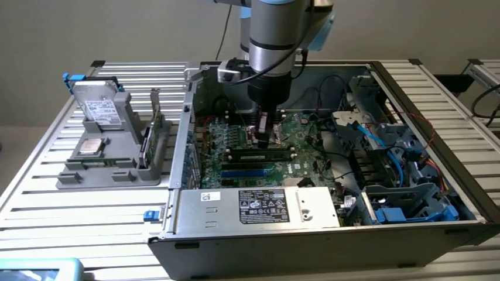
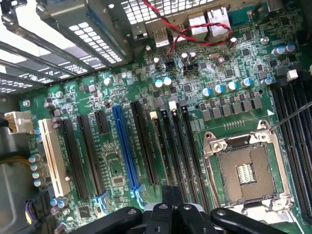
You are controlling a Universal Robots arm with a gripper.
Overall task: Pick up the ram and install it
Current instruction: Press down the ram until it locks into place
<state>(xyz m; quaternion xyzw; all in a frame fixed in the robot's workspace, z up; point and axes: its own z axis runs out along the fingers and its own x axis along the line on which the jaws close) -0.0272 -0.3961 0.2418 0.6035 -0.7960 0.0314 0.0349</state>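
Here the gripper (image 1: 264, 139), pressed together above the seated ram (image 1: 259, 156), could scrape the motherboard (image 2: 117, 161) if it dips.

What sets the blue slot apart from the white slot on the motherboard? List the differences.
Colour: the blue slot is bright blue, while the white slot is cream-white. Place: the white slot lies nearest the motherboard edge, while the blue slot lies between black slots. Both are empty and run parallel.

So the slatted metal table (image 1: 47, 193) has an open PC case (image 1: 312, 234) on it, with a grey parts tray (image 1: 117, 172) just beside it on the exterior view's left.
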